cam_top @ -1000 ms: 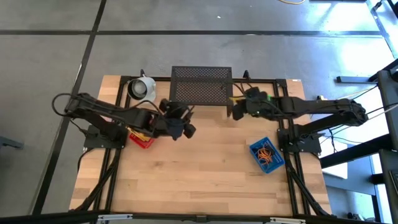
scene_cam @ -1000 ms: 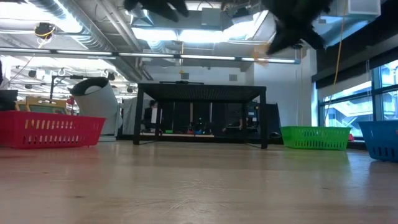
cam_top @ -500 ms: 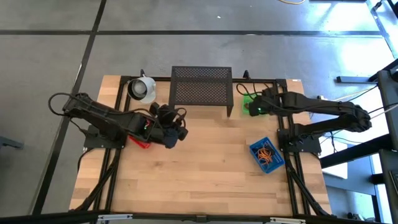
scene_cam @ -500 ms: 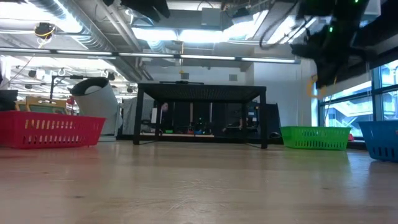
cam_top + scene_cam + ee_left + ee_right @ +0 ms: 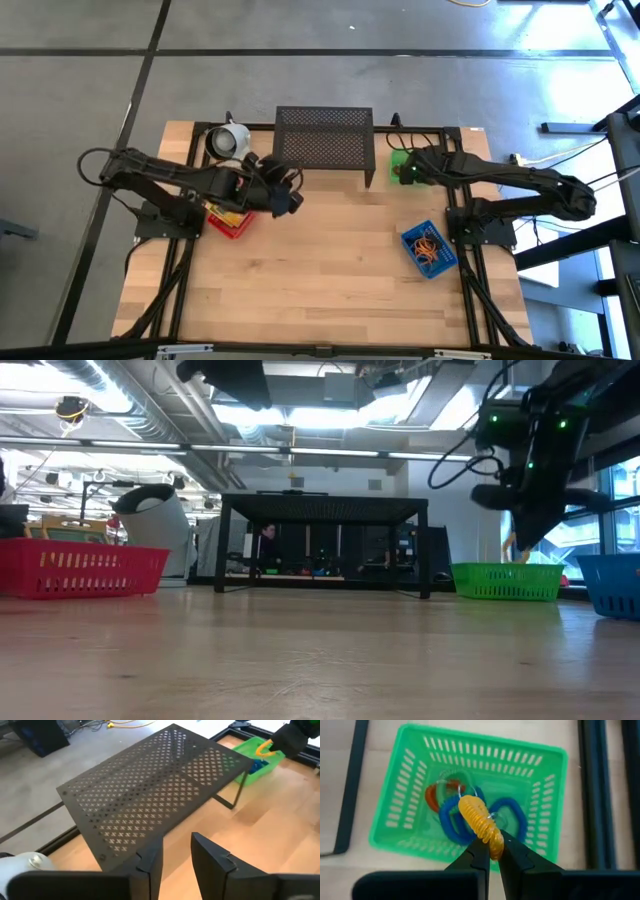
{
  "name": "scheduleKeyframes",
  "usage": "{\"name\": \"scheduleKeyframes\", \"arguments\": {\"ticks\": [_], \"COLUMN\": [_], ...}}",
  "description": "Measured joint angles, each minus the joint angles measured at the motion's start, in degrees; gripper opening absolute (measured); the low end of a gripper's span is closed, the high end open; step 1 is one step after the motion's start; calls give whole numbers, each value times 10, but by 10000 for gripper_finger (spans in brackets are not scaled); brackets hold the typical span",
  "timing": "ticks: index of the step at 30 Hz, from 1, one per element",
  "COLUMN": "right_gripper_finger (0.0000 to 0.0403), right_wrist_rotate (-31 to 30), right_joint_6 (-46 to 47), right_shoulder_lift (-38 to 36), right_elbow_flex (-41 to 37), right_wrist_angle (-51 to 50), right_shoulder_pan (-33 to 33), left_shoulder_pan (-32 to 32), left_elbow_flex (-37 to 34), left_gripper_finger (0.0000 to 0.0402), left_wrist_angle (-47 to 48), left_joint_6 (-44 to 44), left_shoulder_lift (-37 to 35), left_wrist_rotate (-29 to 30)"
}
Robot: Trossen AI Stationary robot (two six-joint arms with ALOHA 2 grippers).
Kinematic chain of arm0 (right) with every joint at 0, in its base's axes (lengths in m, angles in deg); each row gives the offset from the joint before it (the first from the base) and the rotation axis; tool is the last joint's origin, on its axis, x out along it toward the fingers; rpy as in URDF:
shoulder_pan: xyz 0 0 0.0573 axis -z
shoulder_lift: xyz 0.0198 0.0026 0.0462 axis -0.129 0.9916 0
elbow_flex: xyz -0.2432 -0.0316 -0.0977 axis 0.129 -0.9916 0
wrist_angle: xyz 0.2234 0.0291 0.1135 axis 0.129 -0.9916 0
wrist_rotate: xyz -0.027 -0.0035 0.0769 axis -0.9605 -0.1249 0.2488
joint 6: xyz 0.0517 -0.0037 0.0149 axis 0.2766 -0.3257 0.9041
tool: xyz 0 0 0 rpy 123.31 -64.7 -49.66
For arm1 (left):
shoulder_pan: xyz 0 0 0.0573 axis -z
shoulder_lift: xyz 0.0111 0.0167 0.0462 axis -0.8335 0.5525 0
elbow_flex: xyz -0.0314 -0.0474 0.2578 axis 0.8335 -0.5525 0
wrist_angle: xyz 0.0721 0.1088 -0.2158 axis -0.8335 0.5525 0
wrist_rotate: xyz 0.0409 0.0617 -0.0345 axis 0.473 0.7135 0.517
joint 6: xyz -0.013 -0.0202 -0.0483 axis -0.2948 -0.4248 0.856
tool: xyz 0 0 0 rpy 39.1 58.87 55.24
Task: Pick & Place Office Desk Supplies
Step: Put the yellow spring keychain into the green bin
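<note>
My right gripper (image 5: 491, 851) is shut on an orange coiled loop (image 5: 479, 820) and hovers over the green bin (image 5: 470, 795), which rests on the table and holds blue coiled loops (image 5: 452, 822) and an orange-red one (image 5: 432, 797). In the high view this gripper (image 5: 405, 172) covers most of the green bin (image 5: 398, 158). In the low view it (image 5: 522, 525) hangs above the green bin (image 5: 505, 582). My left gripper (image 5: 176, 855) is open and holds nothing, in the air near the black mesh shelf (image 5: 150, 785); in the high view it (image 5: 288, 201) is beside the red bin (image 5: 228, 222). My right gripper pinches the orange coiled loop at its lower end (image 5: 494, 842) between the two fingers. The fingers come from above, pointing down. The loop is lifted clear above the green bin, and its free part (image 5: 470, 809) sticks out past the fingertips.
A black mesh shelf (image 5: 323, 140) stands at the table's far edge, with a white mug (image 5: 228, 142) to its left. A blue bin (image 5: 430, 250) with orange loops sits near the right edge. The wooden table (image 5: 320, 280) is otherwise bare in its near half.
My right gripper, shut on the orange loop, has moved from the mesh shelf's right end toward the table's right edge and gone down over the green bin. My left gripper has shifted a little toward the table's left edge.
</note>
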Motion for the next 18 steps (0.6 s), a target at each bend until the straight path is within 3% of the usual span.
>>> {"name": "scheduleKeyframes", "arguments": {"ticks": [9,18], "right_gripper_finger": [39,142], "right_wrist_rotate": [0,2], "right_joint_6": [-50,-74], "right_shoulder_lift": [0,0], "right_elbow_flex": [-22,-22], "right_wrist_angle": [50,66], "right_shoulder_pan": [49,52], "left_shoulder_pan": [-57,-86], "left_elbow_flex": [0,0], "left_gripper_finger": [64,65], "left_wrist_angle": [-2,0], "left_joint_6": [-47,-55], "left_shoulder_lift": [-42,-83], "left_wrist_rotate": [-12,-12]}}
